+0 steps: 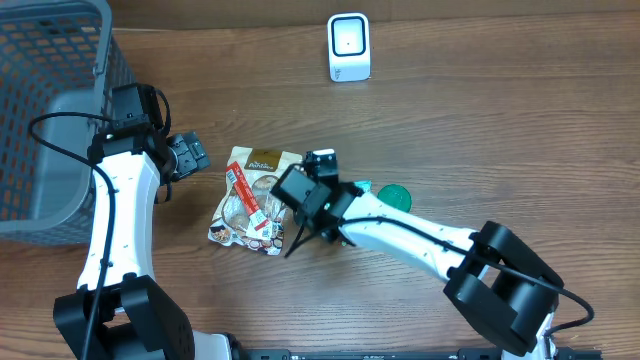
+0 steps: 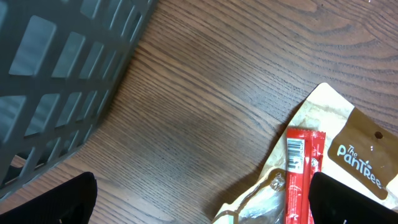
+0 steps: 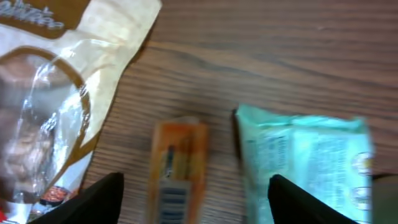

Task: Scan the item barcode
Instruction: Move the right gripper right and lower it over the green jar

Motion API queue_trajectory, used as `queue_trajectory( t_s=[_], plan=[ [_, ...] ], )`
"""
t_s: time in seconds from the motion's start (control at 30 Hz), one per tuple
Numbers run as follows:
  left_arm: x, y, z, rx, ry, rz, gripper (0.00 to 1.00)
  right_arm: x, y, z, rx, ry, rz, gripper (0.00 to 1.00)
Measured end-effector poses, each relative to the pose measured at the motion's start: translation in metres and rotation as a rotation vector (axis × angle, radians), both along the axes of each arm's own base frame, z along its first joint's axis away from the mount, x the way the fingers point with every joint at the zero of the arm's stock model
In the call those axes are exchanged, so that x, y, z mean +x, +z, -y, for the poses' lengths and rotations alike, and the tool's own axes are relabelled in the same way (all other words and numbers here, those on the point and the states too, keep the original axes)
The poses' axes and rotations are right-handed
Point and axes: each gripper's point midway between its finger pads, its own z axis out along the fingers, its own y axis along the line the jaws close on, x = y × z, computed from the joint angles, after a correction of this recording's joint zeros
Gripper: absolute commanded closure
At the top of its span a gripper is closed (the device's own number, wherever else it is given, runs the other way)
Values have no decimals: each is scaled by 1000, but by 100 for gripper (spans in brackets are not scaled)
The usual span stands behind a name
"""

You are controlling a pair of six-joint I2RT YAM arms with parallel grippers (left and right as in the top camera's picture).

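**Two robot arms over snack packets on a wooden table**

A brown wood-grain table (image 1: pixel 480 120) fills every view; its grain runs left to right. A grey plastic mesh basket (image 1: pixel 50 60) stands at the far left corner. A small white box-shaped barcode scanner (image 1: pixel 349 47) stands upright at the far edge, well apart from the packets.

Near the middle lies a beige and brown snack pouch with a clear window (image 1: pixel 262 160), with a thin red stick packet (image 1: pixel 245 195) on top. The left gripper (image 2: pixel 202 186) hangs beside the pouch with its fingers spread wide and nothing held.

The right gripper (image 3: pixel 196 186) is also released, its fingers apart. Flat on the table between them is a small orange packet (image 3: pixel 177 155), barcode stripes facing up. Just beside it lies a mint-green packet (image 3: pixel 305 155), and nearby a round green lid (image 1: pixel 395 196).
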Motion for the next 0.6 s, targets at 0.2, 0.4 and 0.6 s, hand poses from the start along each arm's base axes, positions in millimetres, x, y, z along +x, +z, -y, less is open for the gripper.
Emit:
queue_trajectory(
  t_s=[0.2, 0.4, 0.6],
  plan=[
    [0, 0, 0, 0, 0, 0, 0, 27, 67, 17, 34, -9, 9, 11],
    [0, 0, 0, 0, 0, 0, 0, 30, 89, 85, -14, -88, -128, 4],
    [0, 0, 0, 0, 0, 0, 0, 35, 67, 139, 47, -167, -320, 0]
  ],
)
